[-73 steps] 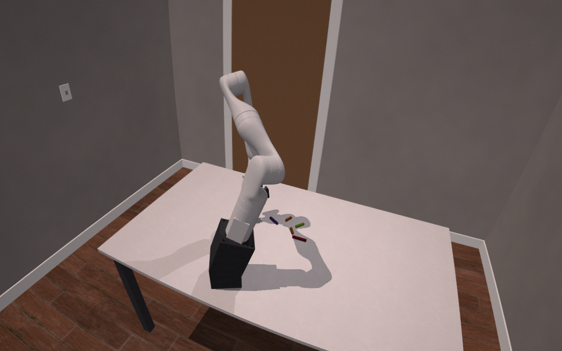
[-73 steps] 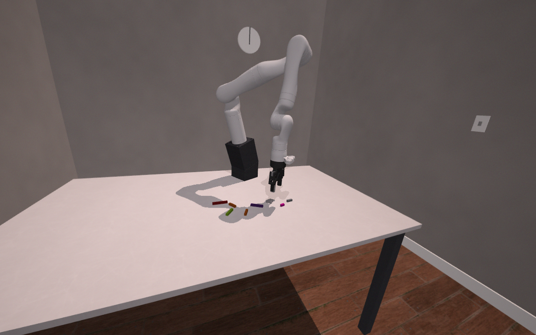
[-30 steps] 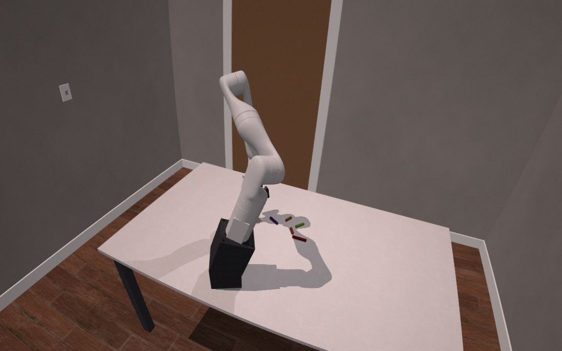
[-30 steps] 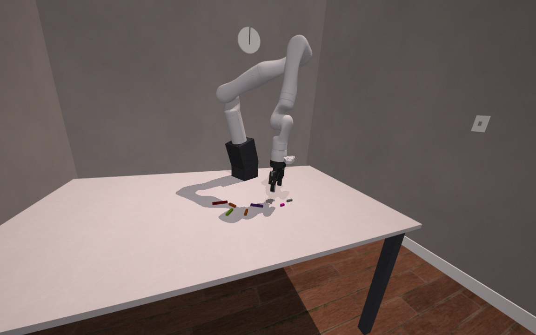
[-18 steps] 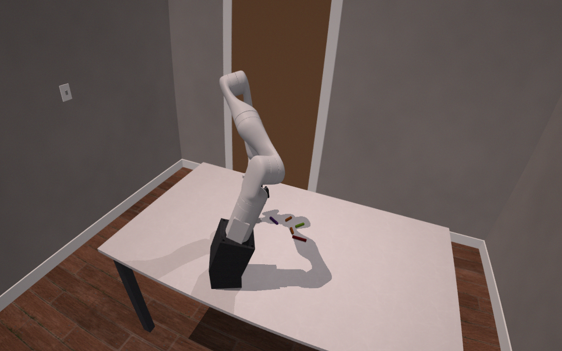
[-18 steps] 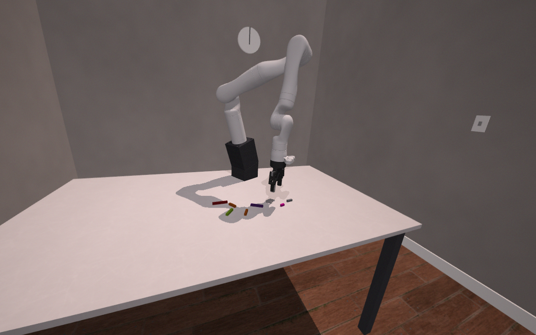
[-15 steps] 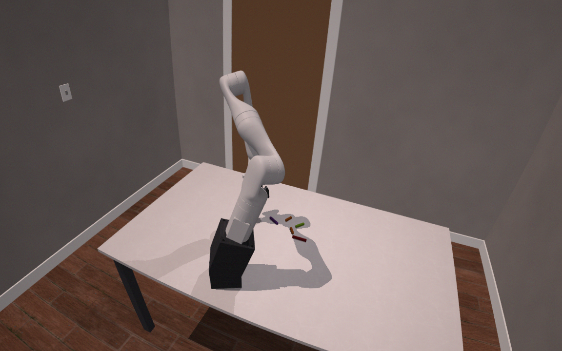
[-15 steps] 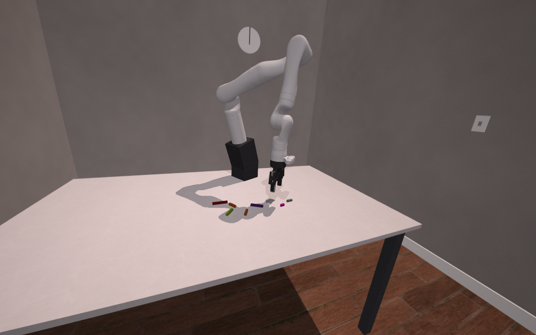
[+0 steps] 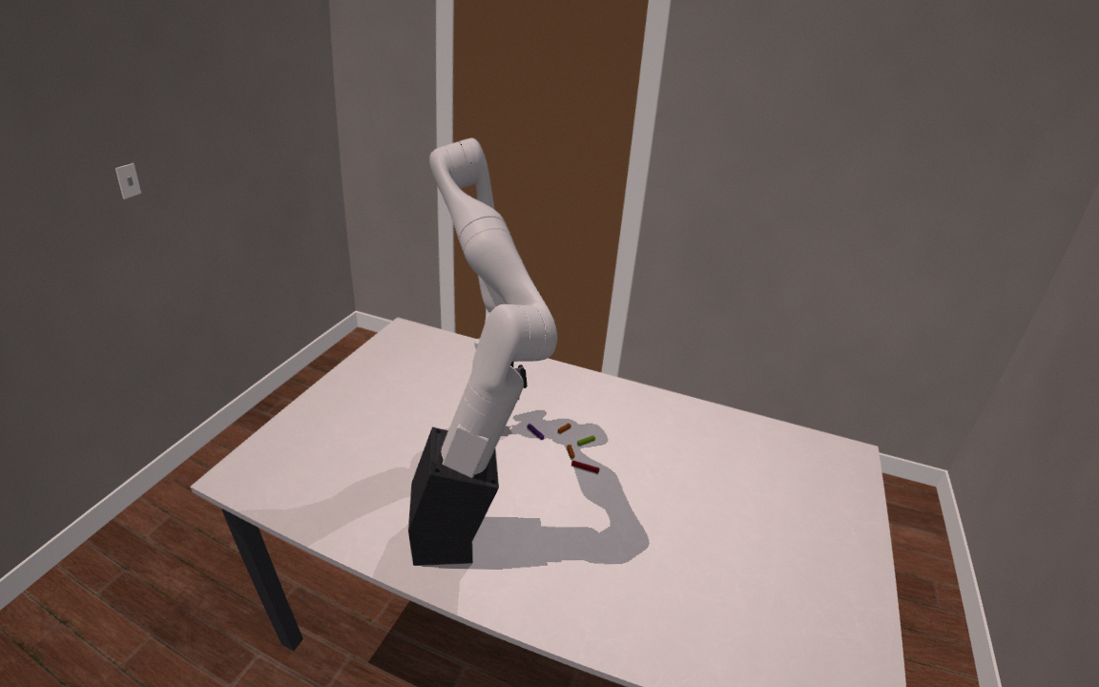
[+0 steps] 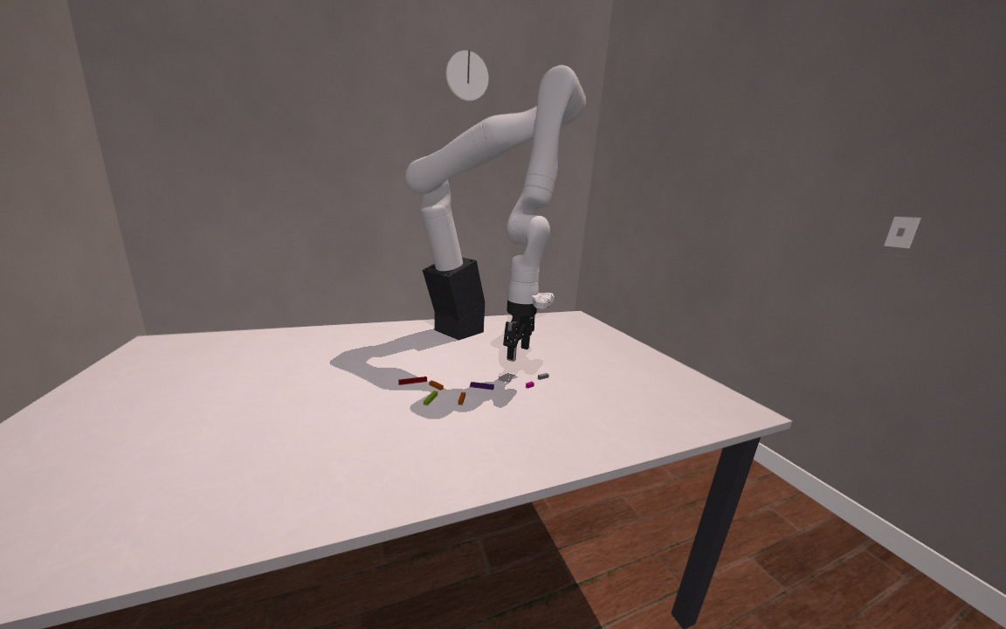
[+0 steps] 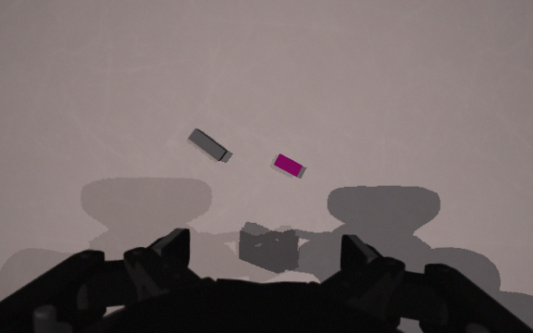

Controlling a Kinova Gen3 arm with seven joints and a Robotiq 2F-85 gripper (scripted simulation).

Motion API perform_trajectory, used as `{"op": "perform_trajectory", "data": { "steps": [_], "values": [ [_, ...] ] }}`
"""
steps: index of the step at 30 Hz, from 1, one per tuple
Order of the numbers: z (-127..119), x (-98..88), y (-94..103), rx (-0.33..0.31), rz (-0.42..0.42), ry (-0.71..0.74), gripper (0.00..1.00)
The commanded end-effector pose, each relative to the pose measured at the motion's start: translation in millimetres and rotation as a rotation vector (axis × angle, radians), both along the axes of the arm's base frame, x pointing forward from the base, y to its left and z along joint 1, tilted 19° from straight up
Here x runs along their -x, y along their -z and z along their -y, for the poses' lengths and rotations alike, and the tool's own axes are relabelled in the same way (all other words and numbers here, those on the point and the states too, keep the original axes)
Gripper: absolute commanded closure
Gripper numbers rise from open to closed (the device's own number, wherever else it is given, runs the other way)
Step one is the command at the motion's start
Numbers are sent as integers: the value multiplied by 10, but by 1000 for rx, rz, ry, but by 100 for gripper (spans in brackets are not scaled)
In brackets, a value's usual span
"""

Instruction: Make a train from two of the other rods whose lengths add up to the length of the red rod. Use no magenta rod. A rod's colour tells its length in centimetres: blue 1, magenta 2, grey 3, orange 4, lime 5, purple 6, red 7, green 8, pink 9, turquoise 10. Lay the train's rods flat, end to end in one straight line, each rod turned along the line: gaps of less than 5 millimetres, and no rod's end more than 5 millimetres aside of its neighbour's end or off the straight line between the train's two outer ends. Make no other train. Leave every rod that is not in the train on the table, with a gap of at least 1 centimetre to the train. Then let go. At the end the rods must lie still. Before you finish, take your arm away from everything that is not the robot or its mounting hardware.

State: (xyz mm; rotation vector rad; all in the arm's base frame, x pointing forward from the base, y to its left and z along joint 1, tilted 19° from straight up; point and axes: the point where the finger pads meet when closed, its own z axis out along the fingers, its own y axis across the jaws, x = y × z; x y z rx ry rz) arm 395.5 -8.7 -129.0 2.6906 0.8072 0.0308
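Grey rod [image 10: 542, 376] [image 11: 207, 144] is seen lying flat near the magenta rod [image 10: 529, 384] [image 11: 289, 165], apart from it. Gripper [image 9: 523, 376] [image 10: 518, 353] [image 11: 265, 249] is held above the table [image 9: 733, 512] [image 10: 257, 469] [image 11: 387, 92], released, nothing grasped. No train is built; the pick step is probably in hand. Grey plus one orange rod [image 9: 564, 427] [image 10: 461, 397] makes red's length (magenta is barred). For the next move, fingers should be turned across grey's sides and lowered without magenta being nudged. Clearance there is hard to judge from the exterior view.
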Motion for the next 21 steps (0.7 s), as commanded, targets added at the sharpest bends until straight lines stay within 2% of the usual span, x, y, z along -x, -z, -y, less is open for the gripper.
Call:
{"op": "perform_trajectory", "data": {
  "steps": [1, 8, 10, 15, 21],
  "values": [
    [8, -15, -7, -5, 11, 24, 0],
    [56, -78, -16, -32, 77, 193, 0],
    [56, -78, -16, -32, 77, 193, 0],
    [121, -143, -33, -63, 152, 392, 0],
    [236, -224, -67, -110, 263, 705, 0]
  ]
}}
